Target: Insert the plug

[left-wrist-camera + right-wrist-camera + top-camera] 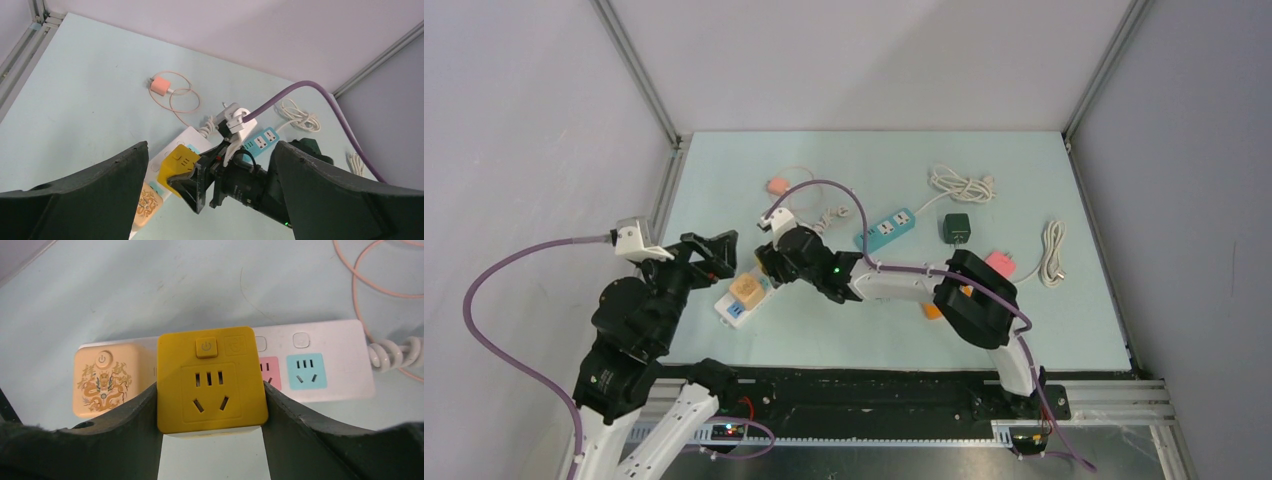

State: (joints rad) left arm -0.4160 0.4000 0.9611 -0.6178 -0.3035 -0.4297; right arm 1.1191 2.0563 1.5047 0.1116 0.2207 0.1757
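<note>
Yellow plug (211,377) gripped, right gripper (211,402) — left gripper (721,256) wide, empty; mint table (864,335), grey walls (874,60).

What I see on the pale green table (1064,330)

Near left lies a white power strip (733,308). A pink plug (775,186) on a thin cord sits farther back. A blue power strip (890,229) is mid-table, with a coiled white cable (962,184) beyond it. To the right are a dark green adapter (955,228), a pink adapter (1000,264) and a second white cable (1053,253).

Count: 2 strips – white strip (330,340), teal strip (890,228). 2 cubes – yellow cube (211,382), beige cube (102,382). 2 pink plugs (776,186) (1000,263). 1 dark charger (955,228). 2 white cable coils (962,184) (1052,254).
</note>
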